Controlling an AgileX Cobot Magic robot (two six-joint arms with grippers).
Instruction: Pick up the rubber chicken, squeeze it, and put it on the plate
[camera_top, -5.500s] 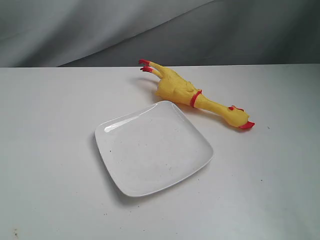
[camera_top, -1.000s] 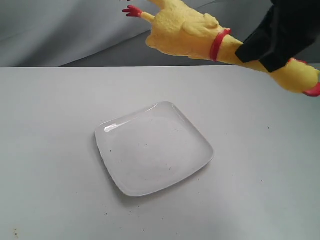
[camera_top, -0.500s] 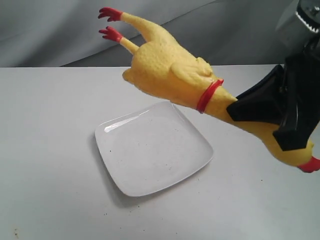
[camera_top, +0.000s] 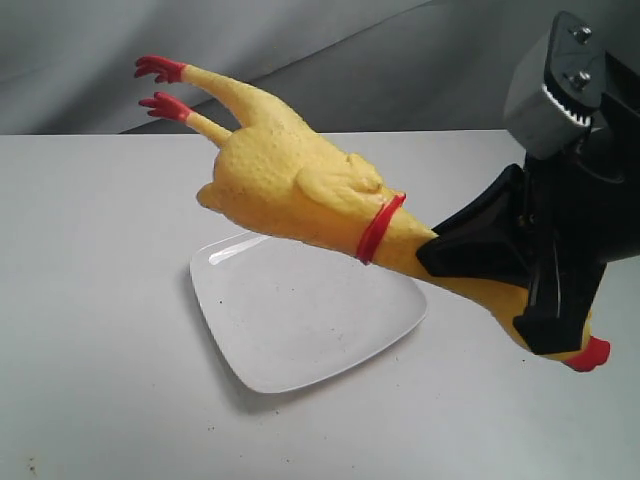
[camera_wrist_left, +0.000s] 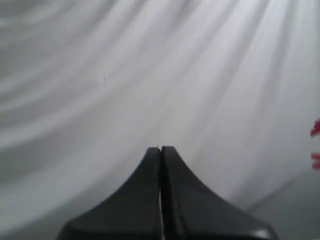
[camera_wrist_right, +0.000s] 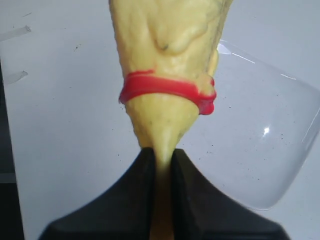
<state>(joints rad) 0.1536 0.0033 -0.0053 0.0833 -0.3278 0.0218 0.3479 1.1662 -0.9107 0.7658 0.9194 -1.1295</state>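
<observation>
The yellow rubber chicken (camera_top: 290, 190) hangs in the air over the white square plate (camera_top: 300, 330), red feet pointing up and left, red beak low at the right. My right gripper (camera_top: 470, 265) is shut on its neck just past the red ring, squashing it thin. In the right wrist view the chicken (camera_wrist_right: 167, 45) runs away from the right gripper (camera_wrist_right: 162, 157), with the plate (camera_wrist_right: 270, 145) beneath it to one side. My left gripper (camera_wrist_left: 161, 148) is shut with nothing in it, facing grey cloth; it does not show in the exterior view.
The plate lies on a white table (camera_top: 90, 300) with a few dark specks on it. A grey cloth backdrop (camera_top: 120, 60) hangs behind the table's far edge. A bit of red shows at the edge of the left wrist view.
The right gripper has carried the chicken to the left, so its body now hangs over the plate. Its feet have swung further left.
</observation>
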